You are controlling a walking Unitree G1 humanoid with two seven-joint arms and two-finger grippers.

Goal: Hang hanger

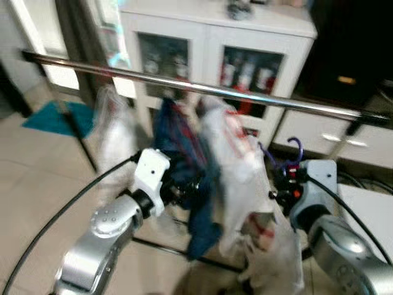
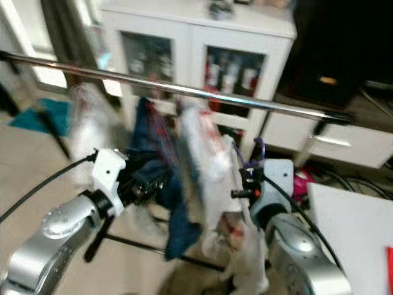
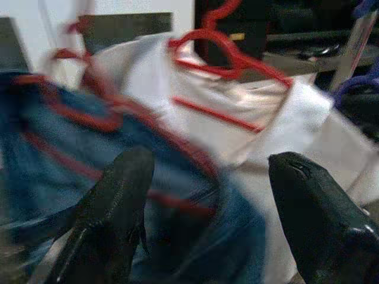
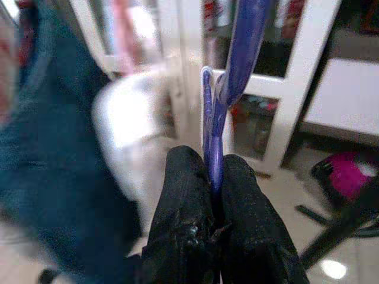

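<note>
A white cabinet (image 1: 209,46) with glass doors stands behind a long metal rail (image 1: 202,91), from which a blue garment (image 1: 184,160) and white garments (image 1: 236,166) hang. The right claw (image 4: 214,177), below the rail, is clamped tight on the purple hanger (image 4: 228,77), its hook upright. The left claw (image 3: 207,195) gapes wide, empty, just before the blue garment.

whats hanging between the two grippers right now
In the left eye view, a blue garment and a white garment hang from the rail between left gripper and right gripper.
</note>
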